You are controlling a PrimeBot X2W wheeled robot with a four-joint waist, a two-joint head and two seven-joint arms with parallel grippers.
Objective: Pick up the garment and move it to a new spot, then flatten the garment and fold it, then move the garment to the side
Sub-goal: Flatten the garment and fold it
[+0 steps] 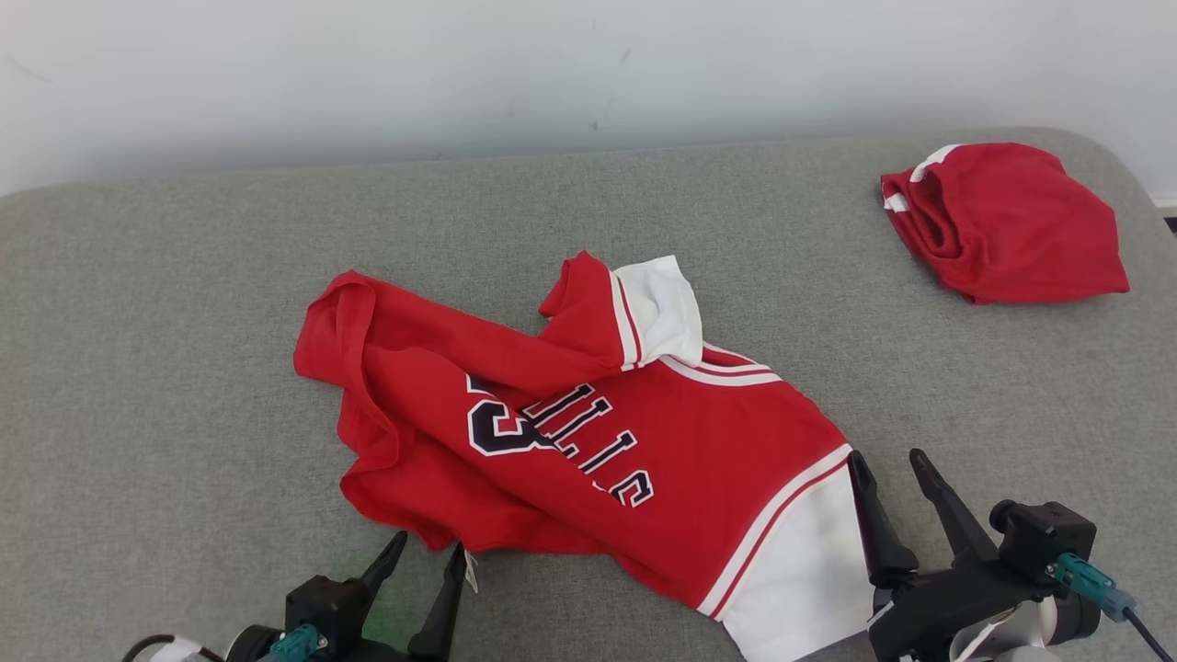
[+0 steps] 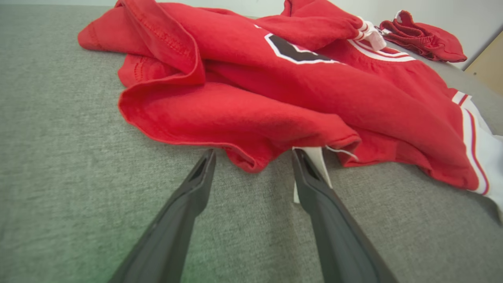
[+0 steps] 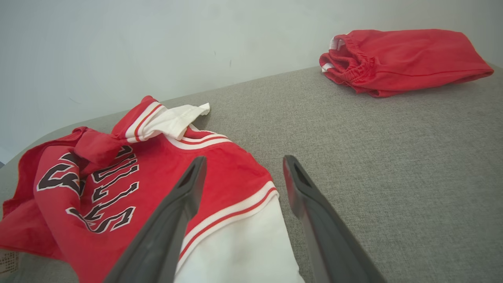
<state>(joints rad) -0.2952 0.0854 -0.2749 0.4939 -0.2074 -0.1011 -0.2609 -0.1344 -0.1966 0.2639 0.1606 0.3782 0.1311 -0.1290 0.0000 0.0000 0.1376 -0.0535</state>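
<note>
The garment (image 1: pixel 588 441) is a red shirt with white sleeves and black lettering, lying crumpled across the middle of the grey cushion. In the left wrist view its red hem (image 2: pixel 251 125) bunches just beyond my fingertips. My left gripper (image 1: pixel 430 547) stands open at the shirt's near hem beside a white label, gripping nothing. My right gripper (image 1: pixel 892 464) is open at the lower right, its fingers straddling the edge of the white sleeve (image 3: pixel 235 251) without closing on it. The right wrist view shows the lettering (image 3: pixel 98 188) to the left of my fingers.
A second red garment (image 1: pixel 1007 221), folded into a bundle, lies at the far right corner of the grey cushion (image 1: pixel 184 414). A pale wall runs behind the cushion's back edge. Bare cushion spreads to the left of the shirt.
</note>
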